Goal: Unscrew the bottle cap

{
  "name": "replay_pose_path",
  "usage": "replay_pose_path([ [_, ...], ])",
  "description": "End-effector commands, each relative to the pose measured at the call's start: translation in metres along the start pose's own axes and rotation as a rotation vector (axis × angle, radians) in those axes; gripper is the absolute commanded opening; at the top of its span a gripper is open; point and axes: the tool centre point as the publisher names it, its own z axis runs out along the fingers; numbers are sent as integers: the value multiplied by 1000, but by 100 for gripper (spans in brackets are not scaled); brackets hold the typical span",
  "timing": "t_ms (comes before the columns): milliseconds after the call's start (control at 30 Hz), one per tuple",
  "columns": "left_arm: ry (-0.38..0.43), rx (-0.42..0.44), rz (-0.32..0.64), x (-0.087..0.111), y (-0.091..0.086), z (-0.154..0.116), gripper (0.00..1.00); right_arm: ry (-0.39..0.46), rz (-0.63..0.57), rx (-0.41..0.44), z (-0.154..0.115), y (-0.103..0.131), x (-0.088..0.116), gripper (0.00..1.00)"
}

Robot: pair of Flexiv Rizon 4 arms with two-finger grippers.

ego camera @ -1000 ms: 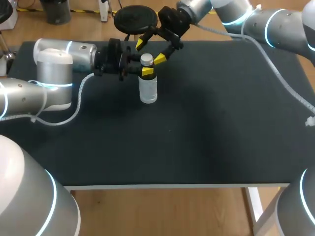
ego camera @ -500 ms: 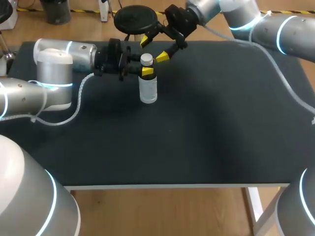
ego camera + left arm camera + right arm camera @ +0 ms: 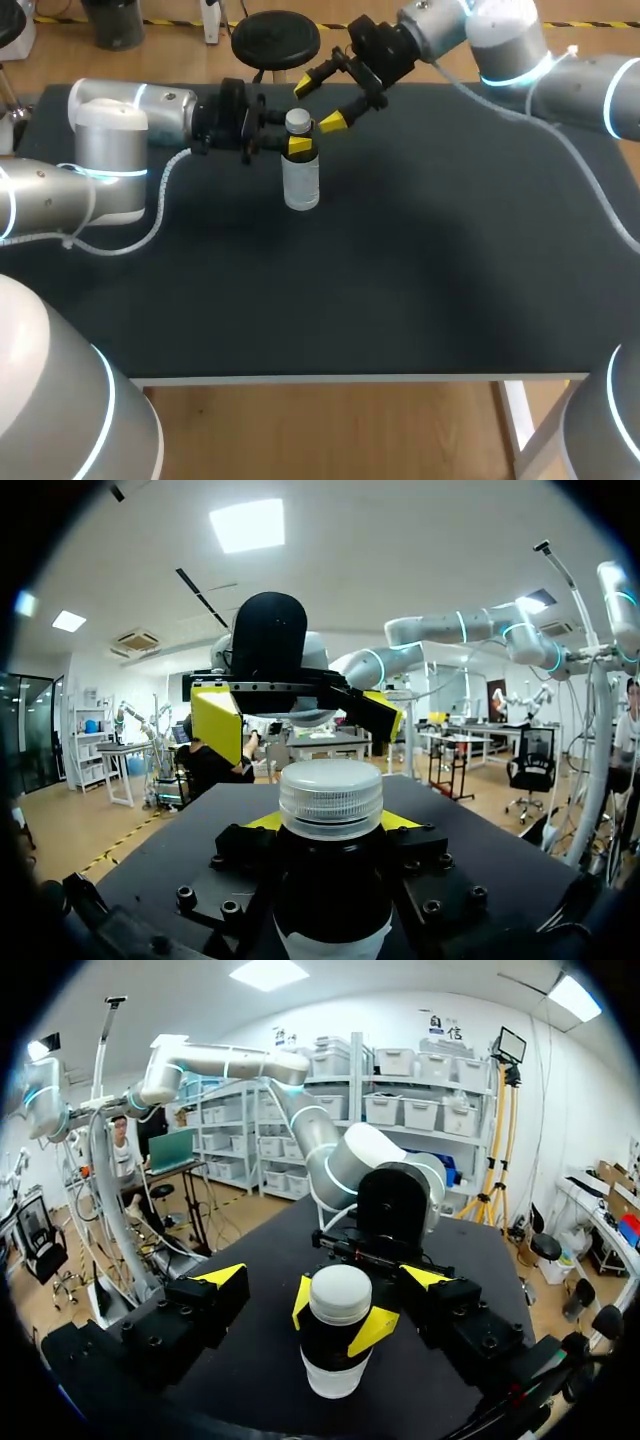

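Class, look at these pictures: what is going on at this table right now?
The left gripper is shut on the neck of a black-and-white bottle standing upright on the black table. The right gripper hangs open just beyond the white cap, not touching it. The cap is on, so unscrewing is not yet done.

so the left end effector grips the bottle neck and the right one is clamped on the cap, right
No: the right end effector is open, fingers either side of the cap without touching it, as the right wrist view shows.
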Motion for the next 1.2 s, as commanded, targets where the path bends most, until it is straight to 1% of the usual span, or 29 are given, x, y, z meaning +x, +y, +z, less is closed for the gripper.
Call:
replay_pose_path([
  [33,3,1,0,-1,2,0,0,-306,10,10,1,2,5,100],
  [267,3,1,0,-1,2,0,0,-305,37,19,3,2,0,100],
  [533,3,1,0,-1,2,0,0,-306,80,41,8,0,-1,100],
  [667,3,1,0,-1,2,0,0,-333,102,50,8,-1,0,100],
  [867,3,1,0,-1,2,0,0,-373,126,41,9,-2,1,100],
  [933,3,1,0,-1,2,0,0,-388,135,53,9,-3,2,100],
  [1200,3,1,0,-1,2,0,0,-408,154,86,12,-5,1,100],
])
